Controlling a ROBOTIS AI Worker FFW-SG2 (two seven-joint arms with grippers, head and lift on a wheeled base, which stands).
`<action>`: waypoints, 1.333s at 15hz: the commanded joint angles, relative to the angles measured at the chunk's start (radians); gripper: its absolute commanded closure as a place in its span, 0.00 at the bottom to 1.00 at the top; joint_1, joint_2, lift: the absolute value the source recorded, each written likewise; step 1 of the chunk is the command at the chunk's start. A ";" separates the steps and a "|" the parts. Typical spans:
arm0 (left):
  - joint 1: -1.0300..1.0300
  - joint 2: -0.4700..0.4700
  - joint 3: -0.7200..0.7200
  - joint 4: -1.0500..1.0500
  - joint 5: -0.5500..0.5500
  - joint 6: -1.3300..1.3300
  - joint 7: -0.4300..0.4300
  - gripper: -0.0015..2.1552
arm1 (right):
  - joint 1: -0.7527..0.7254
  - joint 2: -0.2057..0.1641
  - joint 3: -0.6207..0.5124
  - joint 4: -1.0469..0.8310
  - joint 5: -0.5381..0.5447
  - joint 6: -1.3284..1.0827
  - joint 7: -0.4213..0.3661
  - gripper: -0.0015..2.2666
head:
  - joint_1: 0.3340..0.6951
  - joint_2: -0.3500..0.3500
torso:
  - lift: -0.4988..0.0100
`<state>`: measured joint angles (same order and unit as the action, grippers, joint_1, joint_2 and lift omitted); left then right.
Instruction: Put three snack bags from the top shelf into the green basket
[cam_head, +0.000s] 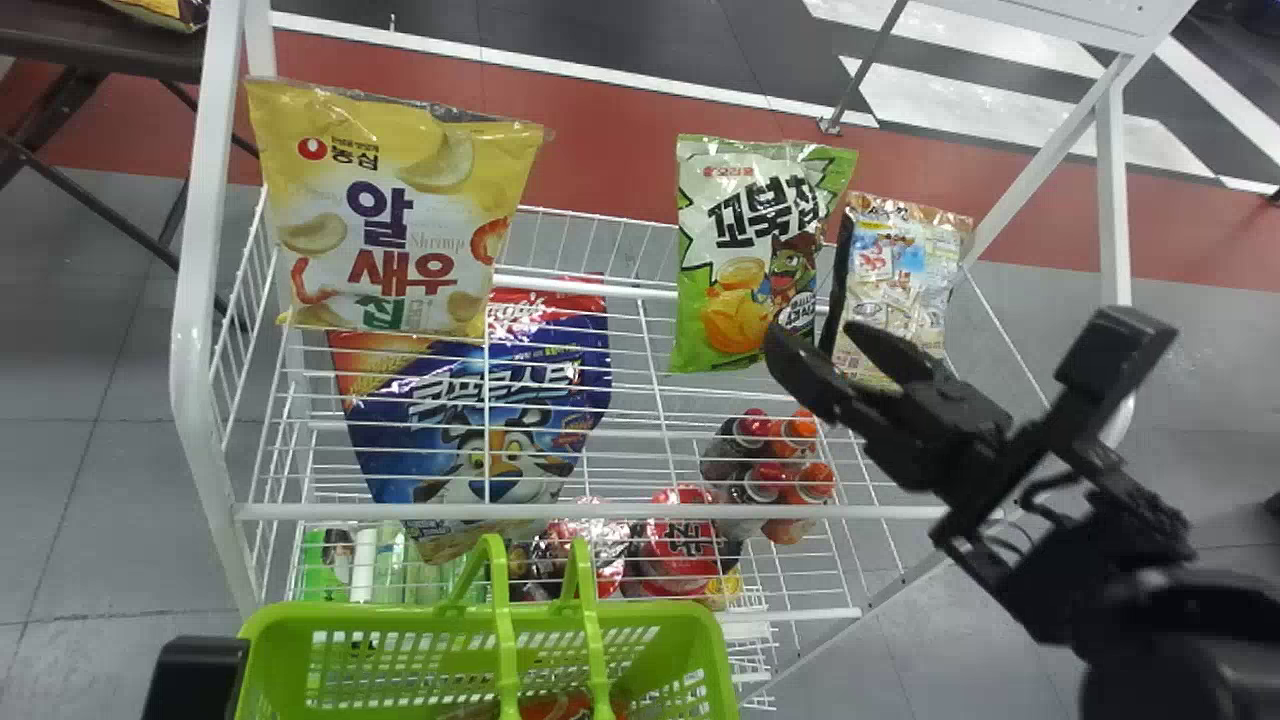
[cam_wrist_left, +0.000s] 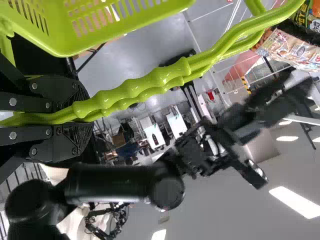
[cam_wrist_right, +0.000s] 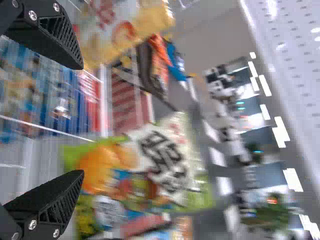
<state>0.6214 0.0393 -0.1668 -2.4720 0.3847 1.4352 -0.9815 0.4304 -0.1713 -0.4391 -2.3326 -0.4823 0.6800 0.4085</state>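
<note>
From my station: green basket (cam_head: 260, 640) sits left of my right hand (cam_head: 815, 335) and on the near side, a red package (cam_head: 560, 708) down inside. My left hand (cam_wrist_left: 75, 117) is closed around the basket's two handles (cam_head: 507, 650).

Right hand is released, fingers spread, nothing between them. Green-and-white snack bag (cam_head: 745, 240) is just left of its fingertips and reaches away beyond them; long axis runs near to far, top end pointing away and leaning slightly right, printed front toward the head camera. Pale snack bag (cam_head: 895, 260) lies just past the fingers, its lower part partly hidden by them; long axis also near to far, top end away, tipped a little right. Yellow snack bag (cam_head: 400, 210) is well off to the hand's left, top edge away, front toward the head camera.

All three are on the white wire rack (cam_head: 205, 200). Lower in it, left of the hand: red-capped bottles (cam_head: 765, 475), a red cup (cam_head: 685, 540), then a blue bag (cam_head: 410, 430) farther left.
</note>
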 joint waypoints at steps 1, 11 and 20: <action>-0.011 0.002 -0.003 0.007 -0.001 0.003 0.004 0.82 | -0.099 -0.011 0.065 0.121 0.082 -0.104 -0.030 0.03 | 1.00 0.00 | 0.89; -0.080 0.019 -0.031 0.053 0.003 0.049 0.014 0.82 | -0.300 -0.034 0.160 0.406 0.249 -0.174 -0.077 0.04 | 1.00 0.00 | 0.89; -0.094 0.021 -0.033 0.079 0.010 0.046 0.007 0.82 | -0.366 -0.036 0.238 0.426 0.295 -0.015 -0.046 0.95 | 1.00 0.00 | 0.89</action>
<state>0.5262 0.0596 -0.2029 -2.3931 0.3926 1.4817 -0.9738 0.0451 -0.2033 -0.1934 -1.8815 -0.1668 0.6460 0.3602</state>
